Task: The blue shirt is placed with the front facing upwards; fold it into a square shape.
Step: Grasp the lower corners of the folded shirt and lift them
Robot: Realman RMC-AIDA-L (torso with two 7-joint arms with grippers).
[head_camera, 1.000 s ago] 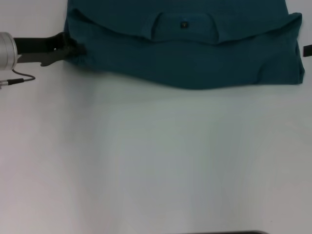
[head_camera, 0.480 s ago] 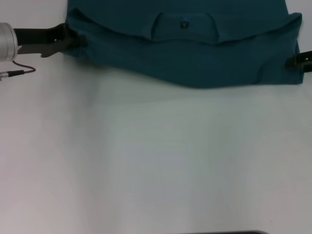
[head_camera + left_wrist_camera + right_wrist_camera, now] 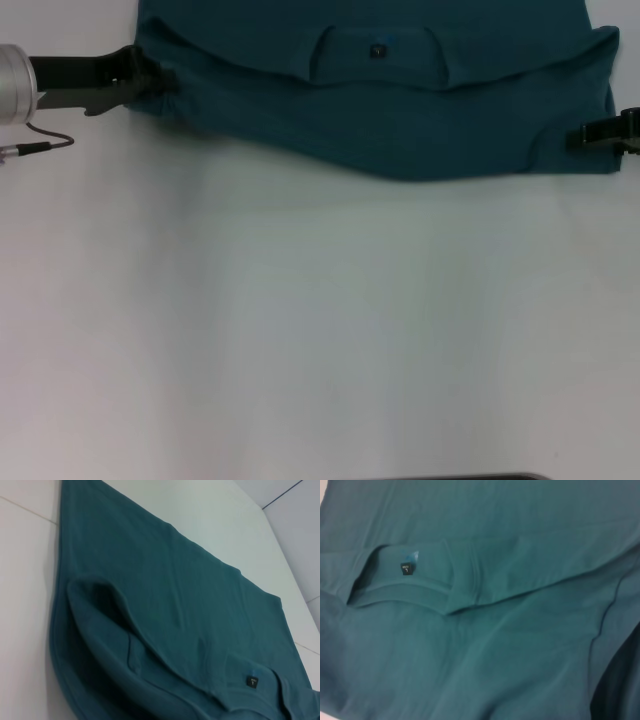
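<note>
While the white tabletop fills most of the head view, the large dark teal-blue cotton T-shirt is seen spread across the upper part of that frame, already doubled over so that its plain back lies uppermost and its neckline faces the near edge. A small black neck tag is seen at top centre, inside the collar opening. At the upper left the left gripper is laid against the shirt's left corner, and its black fingers appear to be pinched on the bunched cloth there. At the right edge the right gripper is set at the shirt's right corner; whether it is parted or closed cannot be told. A further fold is judged to be in hand, with both corners being taken up. For the next move, a firm hold at both corners is called for, and then an even, matched carry so that the edges are kept aligned.
</note>
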